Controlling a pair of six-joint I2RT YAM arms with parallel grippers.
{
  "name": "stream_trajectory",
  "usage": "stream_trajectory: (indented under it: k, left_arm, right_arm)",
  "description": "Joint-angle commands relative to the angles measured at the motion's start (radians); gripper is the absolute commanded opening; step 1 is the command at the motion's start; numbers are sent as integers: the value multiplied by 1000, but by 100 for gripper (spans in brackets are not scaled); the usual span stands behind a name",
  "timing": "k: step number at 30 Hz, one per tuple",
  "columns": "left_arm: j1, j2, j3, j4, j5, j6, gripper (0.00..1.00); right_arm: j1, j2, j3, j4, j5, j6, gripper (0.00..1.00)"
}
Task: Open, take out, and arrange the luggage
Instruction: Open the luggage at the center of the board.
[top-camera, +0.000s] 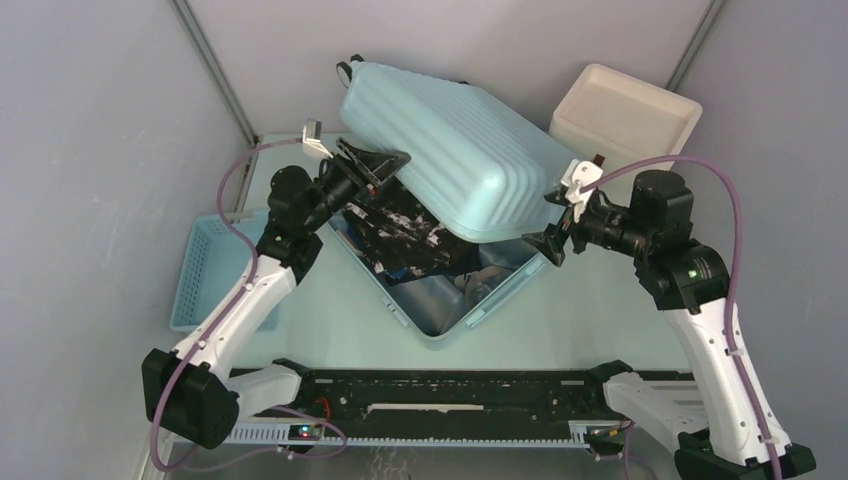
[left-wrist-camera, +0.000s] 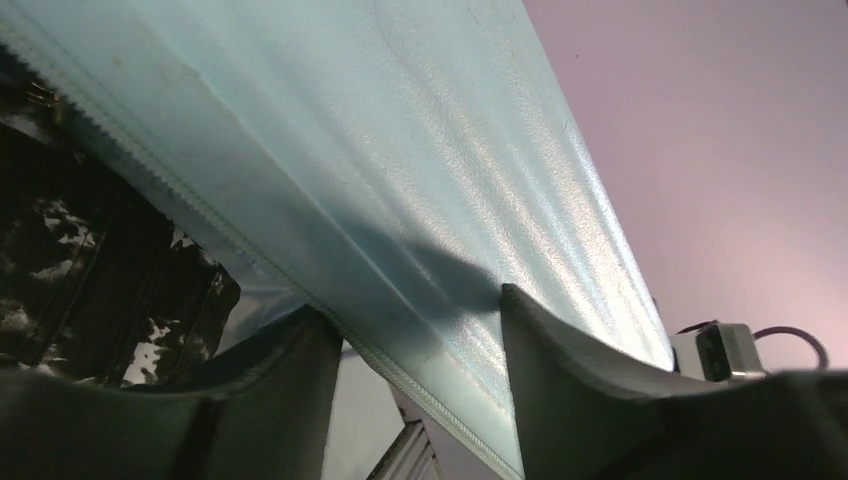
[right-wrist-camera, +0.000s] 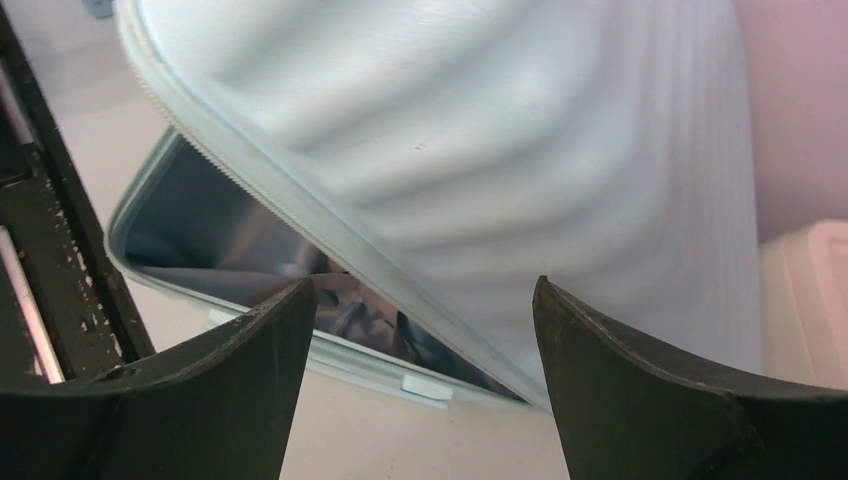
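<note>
Luggage (top-camera: 440, 150) sits mid-frame in my overhead view. Its ribbed lid is raised and leans toward the upper centre, and the lower shell lies on the table (top-camera: 600, 320) with black-and-white contents (top-camera: 400, 235) showing beneath. My left gripper (top-camera: 372, 166) is at the lid's left edge, jaws apart. The zip rim runs between the fingers (left-wrist-camera: 285, 390), with a gap visible beside one. My right gripper (top-camera: 553, 240) sits at the lid's lower-right corner, jaws spread wide, clamping nothing. I see a blue basket (top-camera: 205, 270) at left and a cream box (top-camera: 625, 115) at upper right.
</note>
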Motion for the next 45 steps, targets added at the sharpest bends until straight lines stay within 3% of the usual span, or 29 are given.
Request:
stream_trajectory:
  k: [1,7,11,18,20,26,31,38,45]
  left_arm:
    - [-15,-12,62,33,-39,-21,55]
    - [-14,-51,35,42,-92,-46,2]
    - [-15,-74,18,74,-113,-54,0]
    - [-14,-90,4,135,-126,-60,0]
    - [-14,-105,-7,149,-136,-53,0]
    - [-15,-155,-50,183,-162,-32,0]
    - [-13,-198,-69,172,-179,-2,0]
    - [-5,-280,-84,108,-218,55,0]
    - [4,-407,-98,-18,-347,130,0]
  right_arm:
    - [-88,-31,13,34,-38,44,88]
    - [-234,-77,-78,38,-91,54,89]
    - [-385,-117,-180,76,-148,135,88]
    - [-702,-113,-325,135,-440,323,85]
    - [-750,-89,-369,168,-464,363,83]
    - [-704,25,-413,243,-277,442,81]
    - [-612,114,-406,406,-135,492,78]
    - [-400,253,-289,504,-29,507,70]
    - [-226,383,-157,554,22,494,68]
